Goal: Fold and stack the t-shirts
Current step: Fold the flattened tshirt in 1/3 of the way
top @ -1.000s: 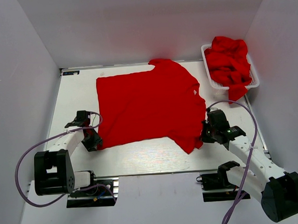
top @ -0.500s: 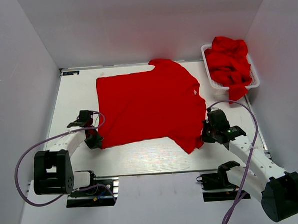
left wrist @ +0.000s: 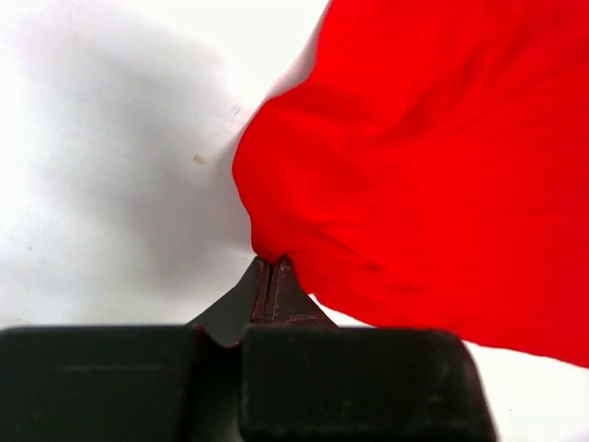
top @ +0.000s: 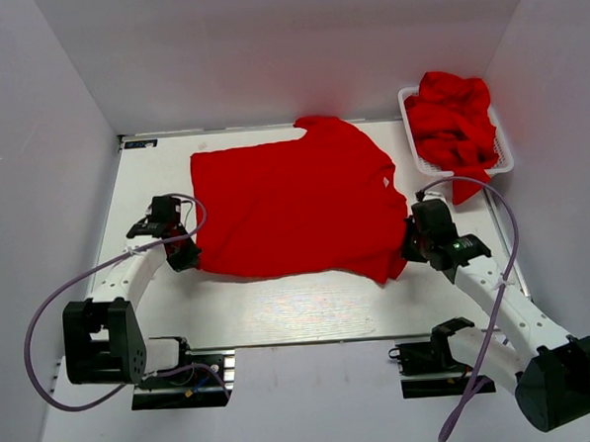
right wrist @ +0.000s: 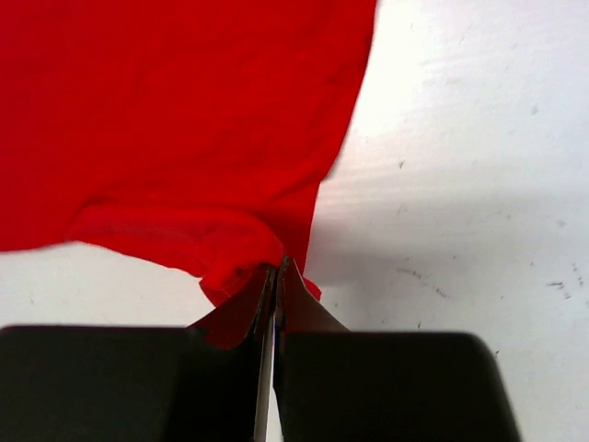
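Observation:
One red t-shirt [top: 294, 206] lies spread across the white table, its near edge raised at both corners. My left gripper [top: 185, 253] is shut on the shirt's near left corner [left wrist: 267, 241], which bunches at the fingertips in the left wrist view. At the near right sleeve corner my right gripper [top: 409, 249] is shut on the fabric [right wrist: 235, 267], the cloth pinched between closed jaws. More red t-shirts [top: 455, 123] are heaped in the basket at the back right, one hanging over its near rim.
The white mesh basket [top: 411, 152] stands at the table's far right corner beside the right wall. Bare white table [top: 280, 306] runs along the near edge in front of the shirt. White walls close in on three sides.
My left gripper closed on the shirt's near left corner and pulled it back. The right gripper moved back with the sleeve corner, so the near edge now hangs straighter and higher.

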Controlling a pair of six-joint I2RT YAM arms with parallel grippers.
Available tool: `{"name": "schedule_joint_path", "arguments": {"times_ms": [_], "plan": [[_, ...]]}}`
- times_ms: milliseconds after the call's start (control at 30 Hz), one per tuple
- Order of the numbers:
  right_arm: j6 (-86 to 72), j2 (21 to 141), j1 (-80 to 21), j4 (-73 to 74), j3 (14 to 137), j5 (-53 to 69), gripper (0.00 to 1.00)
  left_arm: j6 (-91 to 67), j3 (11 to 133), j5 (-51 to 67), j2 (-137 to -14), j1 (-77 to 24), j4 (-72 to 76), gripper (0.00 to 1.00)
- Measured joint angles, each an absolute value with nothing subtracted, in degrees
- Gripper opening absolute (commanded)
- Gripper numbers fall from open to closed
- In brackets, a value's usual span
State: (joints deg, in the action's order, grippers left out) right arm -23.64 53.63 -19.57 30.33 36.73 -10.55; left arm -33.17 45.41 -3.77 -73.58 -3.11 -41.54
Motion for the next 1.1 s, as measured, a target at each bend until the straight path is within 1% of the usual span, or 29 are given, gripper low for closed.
{"name": "schedule_joint_path", "arguments": {"times_ms": [200,633,900,1100], "plan": [[-24.97,58.61,-19.55,30.26,42.89,-13.63,0.0,-32.95,50.22,-3.36,-75.79,-2.72,-41.67,0.0],[-24.88,73.01,-19.46,29.26,55.53,-19.05,0.0,-32.8,61.65,-5.34,-87.57,-2.04,-40.86,0.0],[-21.1,82.67,-19.18,27.05,63.16,-20.91,0.0,-32.8,67.26,-7.05,-92.97,-2.04,-40.49,0.0],[-17.89,86.83,-19.09,25.1,68.55,-21.76,0.0,-32.8,70.28,-7.81,-95.64,-2.04,-40.05,0.0]]}}
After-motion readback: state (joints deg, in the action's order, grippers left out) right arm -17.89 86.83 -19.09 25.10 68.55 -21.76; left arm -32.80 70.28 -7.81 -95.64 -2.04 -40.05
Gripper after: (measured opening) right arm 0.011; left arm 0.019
